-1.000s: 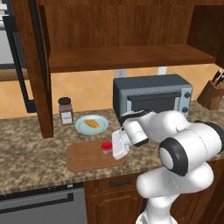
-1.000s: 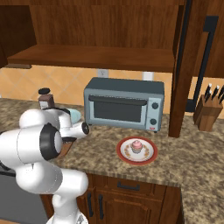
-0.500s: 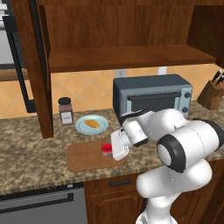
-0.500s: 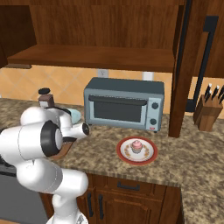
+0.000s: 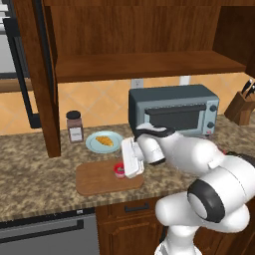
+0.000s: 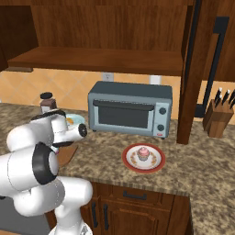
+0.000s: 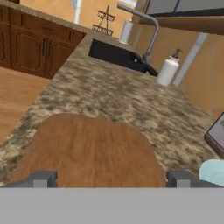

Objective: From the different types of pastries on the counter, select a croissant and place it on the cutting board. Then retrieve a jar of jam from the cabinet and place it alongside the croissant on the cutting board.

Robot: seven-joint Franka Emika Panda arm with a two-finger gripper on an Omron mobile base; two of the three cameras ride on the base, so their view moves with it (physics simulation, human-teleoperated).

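Red jar of jam (image 5: pixel 119 170) is sitting mid-frame on the cutting board (image 5: pixel 97 179), having shifted slightly lately. My gripper (image 7: pixel 111 179) is hanging beside it spread wide, so I'm calling it released (croissant (image 5: pixel 103 141) is lying on its plate (image 5: pixel 91 145) though).

Dark reddish-brown wood fronts a simulated kitchen, where an orange tiled wall (image 5: pixel 107 97) carries 2 white outlets (image 5: pixel 136 83). A grey toaster oven (image 5: pixel 174 109) stands at the back of the speckled table (image 6: pixel 197 156), a knife block (image 6: pixel 217 120) to its right. Farther along, a sink (image 7: pixel 118 57) with a curved faucet (image 7: pixel 142 24) and a white soap bottle (image 7: pixel 168 70).
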